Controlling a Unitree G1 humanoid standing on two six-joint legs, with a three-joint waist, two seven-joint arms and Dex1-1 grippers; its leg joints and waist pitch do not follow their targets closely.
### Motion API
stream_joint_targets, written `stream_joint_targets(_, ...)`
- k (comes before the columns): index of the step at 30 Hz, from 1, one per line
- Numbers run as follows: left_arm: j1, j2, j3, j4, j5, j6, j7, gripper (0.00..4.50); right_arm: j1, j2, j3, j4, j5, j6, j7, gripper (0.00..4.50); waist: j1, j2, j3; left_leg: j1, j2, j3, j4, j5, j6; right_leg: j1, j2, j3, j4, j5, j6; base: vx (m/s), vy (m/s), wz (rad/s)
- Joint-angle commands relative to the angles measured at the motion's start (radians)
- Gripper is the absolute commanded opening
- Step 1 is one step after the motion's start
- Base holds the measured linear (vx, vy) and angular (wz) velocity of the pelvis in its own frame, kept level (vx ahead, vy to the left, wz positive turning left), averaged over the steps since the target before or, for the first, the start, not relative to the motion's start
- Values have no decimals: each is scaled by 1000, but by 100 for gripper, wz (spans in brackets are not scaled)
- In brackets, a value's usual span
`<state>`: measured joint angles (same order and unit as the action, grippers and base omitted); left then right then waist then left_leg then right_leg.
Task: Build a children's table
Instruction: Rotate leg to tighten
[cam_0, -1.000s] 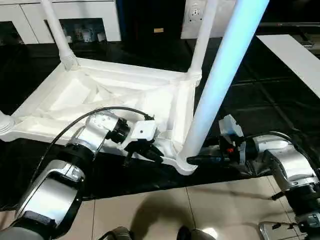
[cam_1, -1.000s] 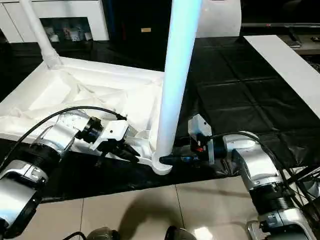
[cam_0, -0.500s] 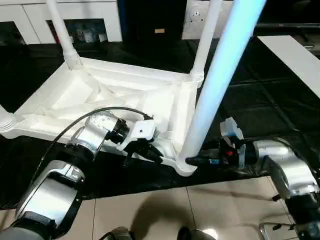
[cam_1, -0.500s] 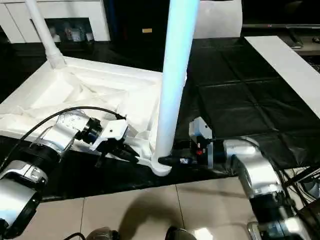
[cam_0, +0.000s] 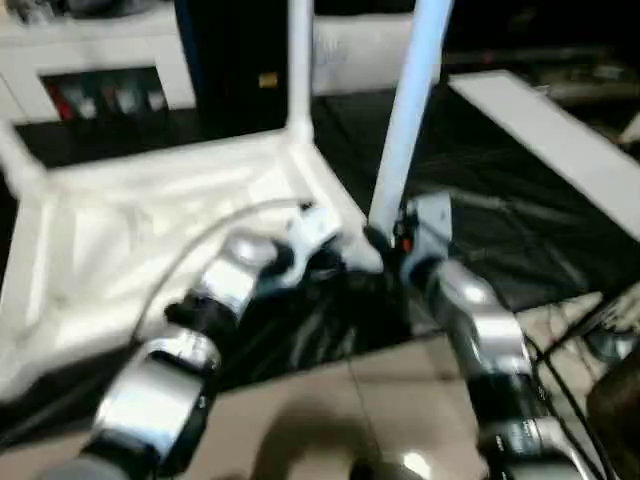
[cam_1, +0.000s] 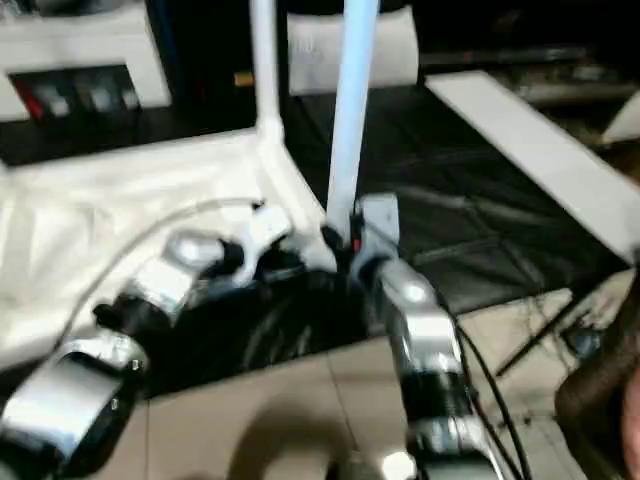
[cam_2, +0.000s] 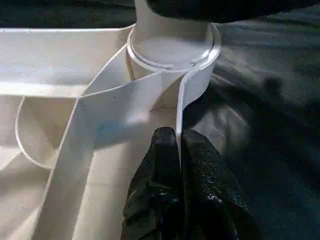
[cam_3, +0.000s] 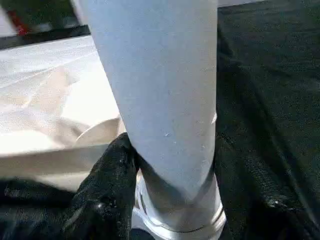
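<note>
While head views blur | left tool pinches upturned white plastic table's rim | right tool clasps long white tapered leg (top cut off).

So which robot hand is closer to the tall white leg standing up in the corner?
The right hand. Its fingers sit either side of the leg, just above the socket. The left hand pinches the tabletop's rim beside that socket, a little away from the leg.
</note>
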<state>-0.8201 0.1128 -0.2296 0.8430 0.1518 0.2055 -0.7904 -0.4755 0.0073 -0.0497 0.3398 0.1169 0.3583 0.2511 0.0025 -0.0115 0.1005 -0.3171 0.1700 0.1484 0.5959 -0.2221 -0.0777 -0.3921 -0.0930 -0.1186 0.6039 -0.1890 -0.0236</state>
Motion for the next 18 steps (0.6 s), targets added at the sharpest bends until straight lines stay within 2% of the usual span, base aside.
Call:
stream_joint_targets(1, -41, -71, -1, -22, 3, -25, 111, 0, -30, 134, 102, 66, 61, 2, 55, 192, 17, -4, -62, -37, 22, -16, -70, -78, 52, 54, -84, 66, -134, -678, 3, 78, -28, -16)
stream_joint_targets(2, -39, -67, -5, -24, 12, -26, 116, 0, -37, 142, 90, 71, 56, -8, 47, 192, 12, 0, -69, -36, 32, -18, -74, -63, 52, 50, -72, 65, -119, -543, -37, 0, 0, 0)
stream_joint_targets(3, -37, -62, -8, -27, 15, -23, 115, 0, -38, 143, 84, 70, 51, -14, 46, 247, 0, -1, -79, -37, 47, -18, -74, -21, 71, 50, -54, 65, -82, -216, -152, 0, 0, 0)
stream_joint_targets(4, -37, -62, -8, -27, 15, -23, 115, 0, -38, 143, 84, 70, 51, -14, 46, 247, 0, 0, -78, -37, 49, -16, -74, -28, 82, 51, -53, 64, -80, -181, -181, 0, 0, 0)
stream_joint_targets(5, -30, -48, -13, -35, 20, -28, 103, 0, -29, 132, 85, 57, 42, -21, 63, 268, -2, -1, -71, -34, 47, -9, -73, -79, 96, 46, -57, 65, -89, -200, -213, 0, 0, 0)
stream_joint_targets(7, -11, -10, -18, -52, 20, -39, 61, 0, 9, 84, 96, 5, 38, -40, 129, 289, 2, -4, -71, -36, 42, -5, -72, -113, 103, 51, -61, 64, -97, -255, -213, 0, 0, 0)
stream_joint_targets(10, 4, 26, -20, -59, 16, -63, 16, 0, 48, 29, 101, -46, 56, -55, 190, 302, 3, -3, -71, -42, 45, -7, -75, -93, 122, 58, -61, 63, -98, -242, -199, 0, 0, 0)
stream_joint_targets(11, 6, 31, -20, -59, 16, -66, 10, 0, 53, 21, 102, -53, 59, -56, 198, 314, 0, -2, -73, -45, 47, -8, -75, -81, 129, 59, -63, 63, -94, -219, -206, 0, 0, 0)
stream_joint_targets(12, 18, 63, -28, -62, 13, -103, -38, 0, 87, -29, 98, -96, 72, -69, 257, 326, -2, -2, -72, -44, 45, -7, -73, -82, 137, 59, -60, 62, -99, -215, -206, 0, 0, 0)
stream_joint_targets(13, 21, 82, -32, -61, 12, -118, -67, 0, 105, -61, 96, -122, 82, -72, 298, 332, -8, -6, -74, -49, 47, -7, -72, -72, 146, 61, -62, 64, -94, -196, -214, 0, 0, 0)
stream_joint_targets(14, 26, 101, -39, -61, 12, -143, -99, 0, 123, -93, 94, -147, 90, -76, 335, 337, -6, -3, -75, -48, 46, -7, -70, -66, 152, 60, -62, 62, -95, -192, -217, 0, 0, 0)
stream_joint_targets(15, 30, 119, -45, -63, 9, -158, -138, 0, 139, -128, 89, -173, 103, -74, 374, 358, -5, -5, -81, -53, 47, -7, -65, -30, 167, 63, -62, 65, -87, -143, -224, 0, 0, 0)
stream_joint_targets(16, 34, 137, -52, -64, 7, -175, -173, 0, 153, -159, 83, -197, 114, -71, 414, 358, -2, -3, -82, -54, 49, -7, -64, -9, 177, 62, -62, 65, -84, -115, -230, 0, 0, 0)
stream_joint_targets(17, 36, 146, -56, -65, 5, -185, -192, 0, 161, -176, 78, -209, 119, -69, 435, 358, 1, -3, -81, -51, 54, -6, -63, 18, 194, 57, -60, 65, -79, -69, -244, 0, 0, 0)
stream_joint_targets(18, 41, 163, -66, -67, -1, -211, -242, 0, 171, -208, 70, -224, 127, -72, 476, 377, 4, -2, -78, -48, 57, -5, -64, 20, 199, 53, -59, 65, -77, -63, -253, 0, 0, 0)
